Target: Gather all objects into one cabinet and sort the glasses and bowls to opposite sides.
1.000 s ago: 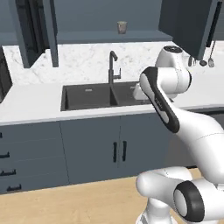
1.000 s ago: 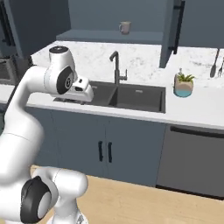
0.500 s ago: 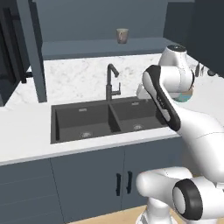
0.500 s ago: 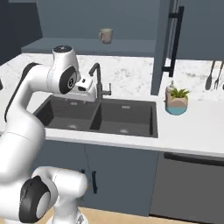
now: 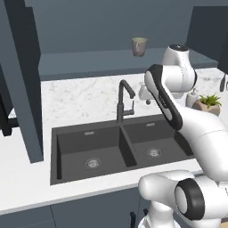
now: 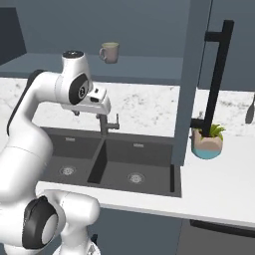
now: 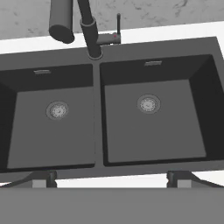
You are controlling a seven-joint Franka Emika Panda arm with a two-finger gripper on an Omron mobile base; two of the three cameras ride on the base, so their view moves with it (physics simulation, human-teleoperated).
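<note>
While your gripper (image 7: 112,178) points down over the double sink (image 7: 26,65), its 2 finger tips stand wide apart at the bottom of the hand view with nothing between them. Below it you see the 2 dark basins, each with a round drain, and the dark faucet (image 7: 89,35) rising from the back edge between them. In the base views the hand sits up near the faucet's (image 5: 124,100) spout, above the back of the sink (image 5: 67,178).

The 1 task item you can see is a beige-grey cup (image 5: 139,46), upright on the blue-grey shelf floor of the open wall cabinet (image 5: 89,62). It stands higher than the gripper and farther back toward the wall, well apart from it. From the right base view the cup (image 6: 109,52) appears just above and to the right of the arm's top joint, on the cabinet (image 6: 149,69) shelf.

A small potted plant (image 6: 207,142) rests on the white counter (image 6: 224,189) right of the sink.
</note>
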